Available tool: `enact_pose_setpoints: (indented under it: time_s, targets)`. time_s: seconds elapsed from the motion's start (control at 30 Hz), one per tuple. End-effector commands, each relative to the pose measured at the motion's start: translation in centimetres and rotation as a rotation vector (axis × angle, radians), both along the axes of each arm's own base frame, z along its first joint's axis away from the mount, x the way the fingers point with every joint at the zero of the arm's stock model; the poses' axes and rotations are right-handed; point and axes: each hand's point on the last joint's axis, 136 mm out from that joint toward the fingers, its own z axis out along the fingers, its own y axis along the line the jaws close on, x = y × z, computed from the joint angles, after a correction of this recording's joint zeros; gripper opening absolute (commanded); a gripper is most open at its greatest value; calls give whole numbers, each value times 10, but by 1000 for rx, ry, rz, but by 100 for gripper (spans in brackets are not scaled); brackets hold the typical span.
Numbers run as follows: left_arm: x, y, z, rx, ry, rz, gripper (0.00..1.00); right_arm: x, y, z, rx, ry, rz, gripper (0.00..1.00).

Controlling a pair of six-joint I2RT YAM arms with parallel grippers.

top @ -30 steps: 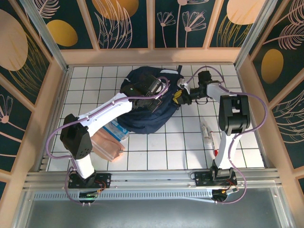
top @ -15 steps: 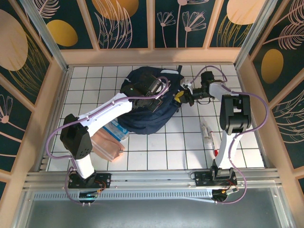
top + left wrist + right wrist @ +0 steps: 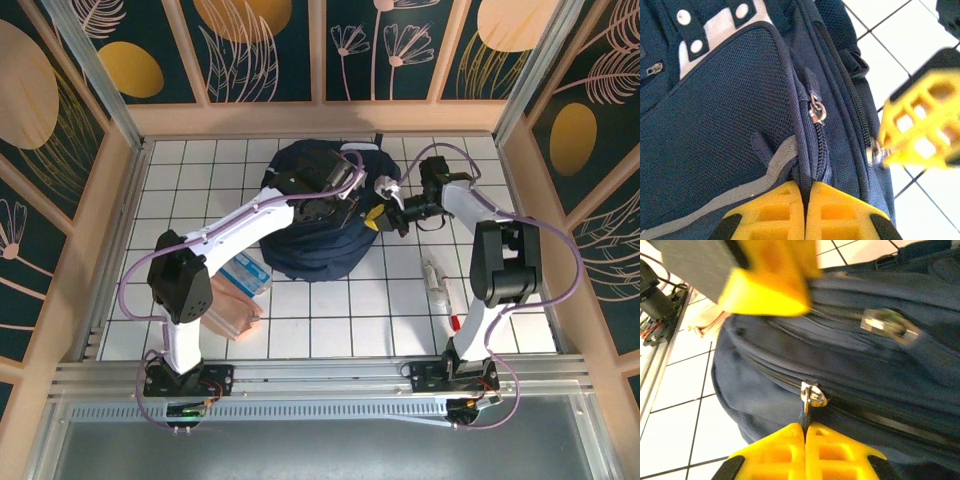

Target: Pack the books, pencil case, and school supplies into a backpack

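The large navy-blue fabric backpack (image 3: 315, 240) lies on the far middle of the white tiled table (image 3: 190, 190), and both arms reach onto its right side.

The left gripper (image 3: 805, 202) has its yellow fingers pressed together. They pinch a fold of the blue fabric at the point where a zip line runs in between them. A small silver zip pull (image 3: 816, 113) hangs on that zip just beyond the fingertips. To the far left of it, in the left wrist view, is the pack's grey-white patch (image 3: 725, 30) with round studs.

The right gripper (image 3: 377, 218) is at the backpack's right edge, just beside the left one. In the right wrist view its yellow fingers are closed on a dark zip tab (image 3: 804, 412). The tab hangs from a silver metal slider (image 3: 812, 393) on the pack's long side zip. A second, blurred zip pull (image 3: 890, 325) lies higher up on the fabric.

Just off the backpack's near-left edge lies a flat light blue and white packet (image 3: 247, 272). Nearer than that is a peach soft pouch (image 3: 232, 310), partly under the left arm.

To the right, well apart from the backpack, a whitish tube-like stick (image 3: 433, 275) lies on the tiles beside the right arm. A short red pen (image 3: 455, 322) lies nearer, close to that arm's upright link.
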Motion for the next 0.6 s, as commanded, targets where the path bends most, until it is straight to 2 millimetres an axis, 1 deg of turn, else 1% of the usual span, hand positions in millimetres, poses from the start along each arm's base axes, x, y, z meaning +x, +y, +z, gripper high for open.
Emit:
enact_pose_setpoints:
  time_s: [0.0,0.07,0.13,0.3,0.37,0.47,0.57]
  targets:
    - [15,-34,23,-166,-13,23,0,-34,19,9,6,18,85,0]
    - [17,-39,19,-187,12,40,0,-45,25,8,-6,27,119,0]
    - [18,-46,19,-221,27,44,0,-55,27,7,-12,36,140,0]
    - [28,-56,28,-279,37,90,0,-64,22,7,-40,40,135,0]
    - [31,-63,29,-312,45,90,0,-74,30,12,-28,34,168,0]
    - [35,-74,28,-348,64,99,0,-99,48,20,16,27,238,0]
    - [40,-82,27,-379,84,121,0,-118,57,20,81,55,279,0]
